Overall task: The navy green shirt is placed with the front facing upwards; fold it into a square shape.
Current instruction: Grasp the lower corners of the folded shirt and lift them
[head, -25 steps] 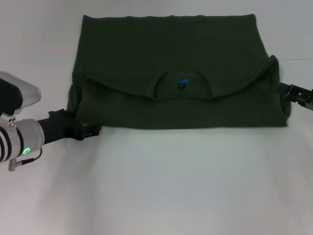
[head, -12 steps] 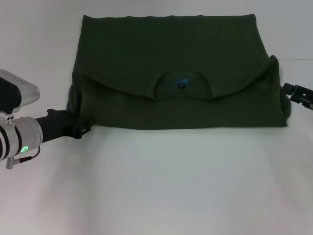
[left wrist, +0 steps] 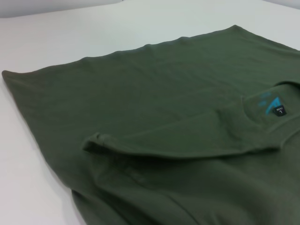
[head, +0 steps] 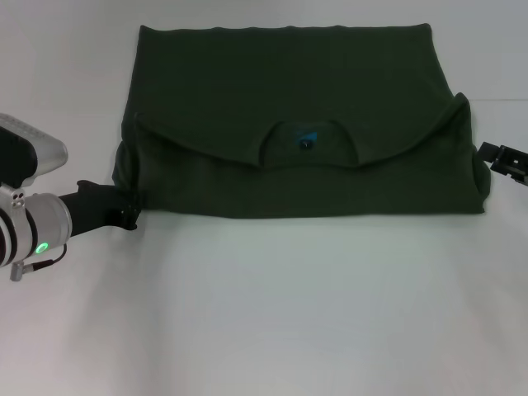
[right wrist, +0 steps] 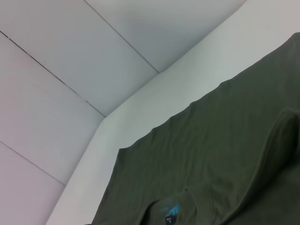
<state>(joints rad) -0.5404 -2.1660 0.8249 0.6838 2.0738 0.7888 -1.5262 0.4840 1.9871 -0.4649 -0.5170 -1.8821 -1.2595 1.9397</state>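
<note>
Left gripper (head: 128, 216) at shirt (head: 297, 124) near-left corner, right gripper (head: 493, 154) edging off; both claw states: cannot tell. Fold lying on table; crosswise fold pending.

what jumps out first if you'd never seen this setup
The navy green shirt, a wide dark slab folded across the far half of the white table, with the collar and its blue neck tag on top. The left claw sits at its near-left corner, the right claw just off its right edge.
</note>
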